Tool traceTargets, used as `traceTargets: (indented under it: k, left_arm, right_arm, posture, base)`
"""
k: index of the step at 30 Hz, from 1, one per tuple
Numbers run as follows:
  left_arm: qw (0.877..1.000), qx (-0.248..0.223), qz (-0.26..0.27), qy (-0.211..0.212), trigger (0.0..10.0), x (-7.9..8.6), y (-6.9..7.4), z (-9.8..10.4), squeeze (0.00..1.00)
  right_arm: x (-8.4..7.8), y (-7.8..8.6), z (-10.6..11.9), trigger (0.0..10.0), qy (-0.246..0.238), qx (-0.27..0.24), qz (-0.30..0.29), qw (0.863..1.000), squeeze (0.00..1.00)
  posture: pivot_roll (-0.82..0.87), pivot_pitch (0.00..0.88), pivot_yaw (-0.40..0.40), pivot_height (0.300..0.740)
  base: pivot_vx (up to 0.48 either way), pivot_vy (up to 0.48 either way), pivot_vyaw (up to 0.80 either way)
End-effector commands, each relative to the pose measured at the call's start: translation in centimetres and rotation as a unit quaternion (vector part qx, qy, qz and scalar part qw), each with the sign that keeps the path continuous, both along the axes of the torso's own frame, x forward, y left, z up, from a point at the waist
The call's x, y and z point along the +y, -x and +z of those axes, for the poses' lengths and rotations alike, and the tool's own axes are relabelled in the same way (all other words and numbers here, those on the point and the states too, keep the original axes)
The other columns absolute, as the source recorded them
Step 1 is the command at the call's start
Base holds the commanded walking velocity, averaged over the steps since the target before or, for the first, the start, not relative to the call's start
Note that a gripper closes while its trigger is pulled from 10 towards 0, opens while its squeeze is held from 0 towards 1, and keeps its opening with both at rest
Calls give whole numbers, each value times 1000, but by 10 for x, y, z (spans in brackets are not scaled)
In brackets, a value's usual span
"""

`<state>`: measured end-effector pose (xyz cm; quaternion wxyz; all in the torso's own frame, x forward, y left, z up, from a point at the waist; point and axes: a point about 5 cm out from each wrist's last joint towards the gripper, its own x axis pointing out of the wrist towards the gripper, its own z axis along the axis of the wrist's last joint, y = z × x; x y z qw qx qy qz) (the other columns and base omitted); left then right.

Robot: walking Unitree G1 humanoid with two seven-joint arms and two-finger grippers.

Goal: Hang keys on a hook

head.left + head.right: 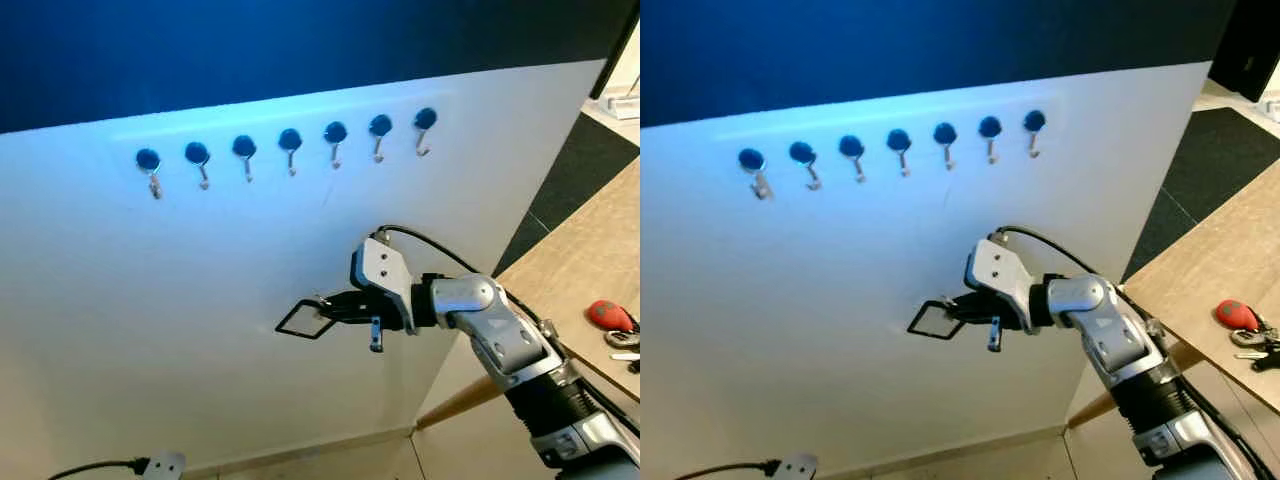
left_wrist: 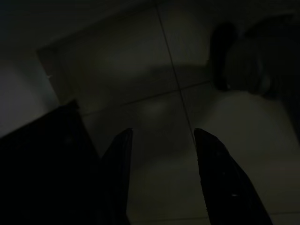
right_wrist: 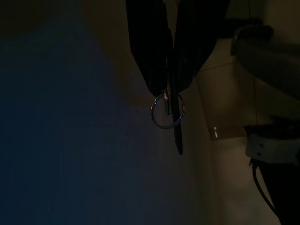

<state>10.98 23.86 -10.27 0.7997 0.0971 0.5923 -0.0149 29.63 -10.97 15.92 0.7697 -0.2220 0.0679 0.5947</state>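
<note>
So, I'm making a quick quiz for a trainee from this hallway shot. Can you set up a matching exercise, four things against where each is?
Things:
1. row of seven blue-capped metal hooks
2. dark key on a silver ring
3. red key fob with keys
4. left claw's white bracket with black cable

Places:
A. lying on the wooden tabletop
B. low down in the picture, in front of the white wall
C. pinched in the right claw
D. mounted along the top of the white wall

Pairs: 1-D, 2-C, 3-A, 4-B
</note>
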Motion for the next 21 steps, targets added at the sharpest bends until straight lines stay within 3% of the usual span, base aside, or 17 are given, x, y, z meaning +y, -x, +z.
traceTargets:
  k: [1, 10, 17, 21]
  left_arm:
    - [1000, 15, -5, -4, 10000, 1, 8, -2, 0]
    - [1000, 17, -8, 0, 10000, -2, 9, -3, 0]
    - [1000, 20, -9, -3, 10000, -3, 9, -3, 0]
    - [1000, 19, -10, -1, 10000, -4, 8, -3, 0]
  right_arm:
    - [8, 4, 1, 10000, -6, -1, 17, 1000, 0]
    - [13, 5, 7, 10000, -22, -4, 16, 1000, 0]
    - [19, 5, 12, 10000, -43, -7, 29, 999, 0]
    - [21, 5, 14, 10000, -51, -9, 30, 998, 0]
  posture:
    - [-88, 52, 59, 740]
    - [-96, 57, 56, 740]
    - [-98, 55, 55, 740]
    - [-97, 53, 55, 740]
  base:
    - [0, 0, 0]
    - [0, 0, 0]
    - [0, -480, 0]
    - [0, 0, 780]
